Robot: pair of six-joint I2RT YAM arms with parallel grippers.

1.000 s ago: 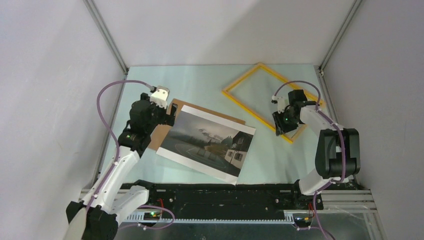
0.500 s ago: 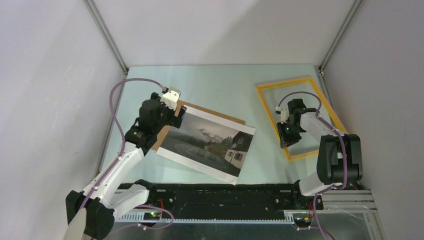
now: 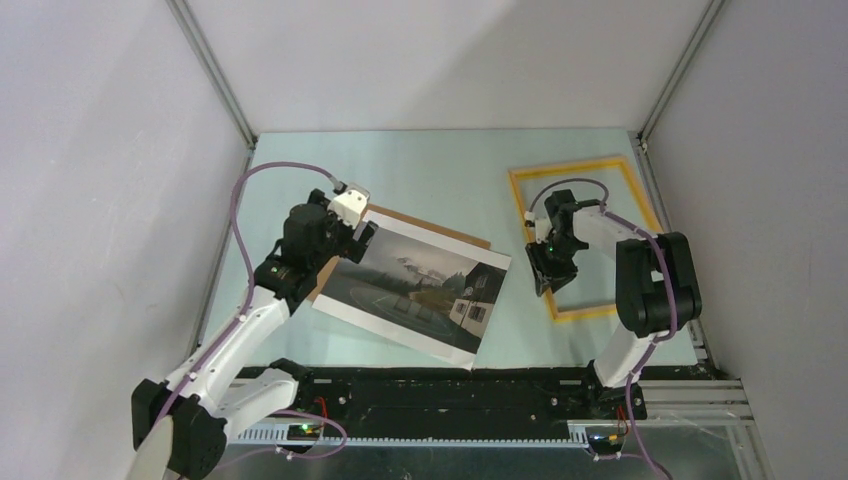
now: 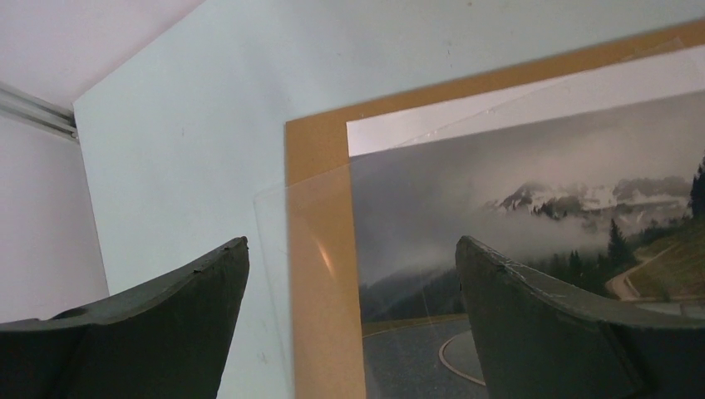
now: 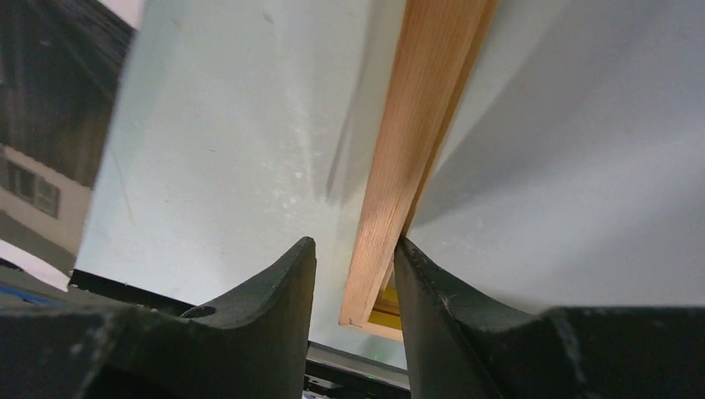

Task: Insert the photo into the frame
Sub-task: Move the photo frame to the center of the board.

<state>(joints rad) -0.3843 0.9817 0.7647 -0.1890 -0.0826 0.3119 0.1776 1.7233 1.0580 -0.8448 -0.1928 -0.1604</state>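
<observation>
1. The left gripper hung with its jaws spread about as wide as they go. It held nothing and was poised over the far-left corner of the photo.
2. The right gripper sat astride the left rail of the frame, close to the near corner. Its jaws were only partly apart. One finger touched the wood, while a gap showed at the other finger, so no firm grip was seen.
3. The frame, a thin rectangle of yellow-orange wood with visible grain, lay on the right half of the table, apart from the photo. The rail between the fingers cast a shadow on the surface.
4. The photo was a flat rectangular print of grey mist, snowy peaks, a curving road and a white house, with white borders on its long edges. It lay askew left of centre, resting on the board.
5. The board, plain matt brown, showed along the photo's far and left edges.
6. A clear glossy sheet lay over the photo but not its far-left corner. Its own corner overhung the board onto the table.
7. The table was smooth and pale blue-green, with faint scuffs.
</observation>
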